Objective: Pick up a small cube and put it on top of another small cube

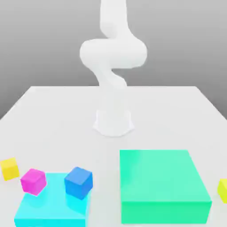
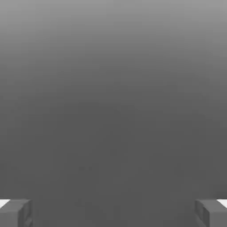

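The exterior view shows the warm-yellow cube (image 1: 9, 169) and magenta cube (image 1: 33, 181); the hand view shows the gripper's (image 2: 113, 213) fingers spread apart against plain grey.

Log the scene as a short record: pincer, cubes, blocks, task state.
pincer: open, nothing between its tips
warm-yellow cube: on the table, exterior view's far left
magenta cube: between the warm-yellow and blue cubes
blue cube: at the cyan block, exterior view's right of the magenta cube
lime-yellow cube: cut off by the exterior view's right edge
cyan block: low, flat
green block: larger than the cyan one
task state: cube not yet picked up
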